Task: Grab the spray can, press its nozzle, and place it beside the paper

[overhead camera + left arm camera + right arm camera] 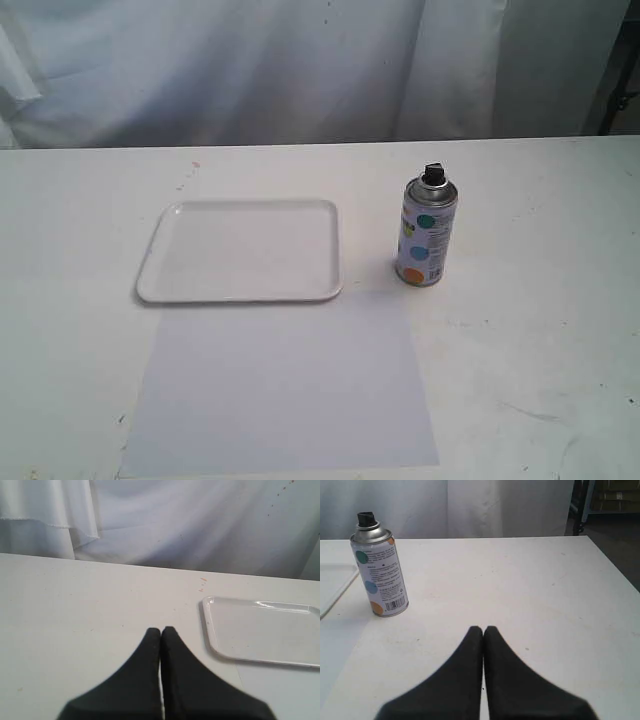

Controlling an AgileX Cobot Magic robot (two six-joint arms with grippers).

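1. Currently, in the exterior view, you see the spray can (428, 235) standing upright on the scuffed white table (540, 330), beside the tray (240, 298) and just past the far right corner of the paper (280, 390). Nothing touches the nozzle (432, 176). No arm shows, so judge every step as not yet done.
2. In the left wrist view, the left gripper (161, 630) has its jaws pressed together and empty, over bare table near the tray.
3. In the right wrist view, the right gripper (483, 629) also has its jaws together and empty, well apart from the spray can. A white curtain (470, 505) backs the table.
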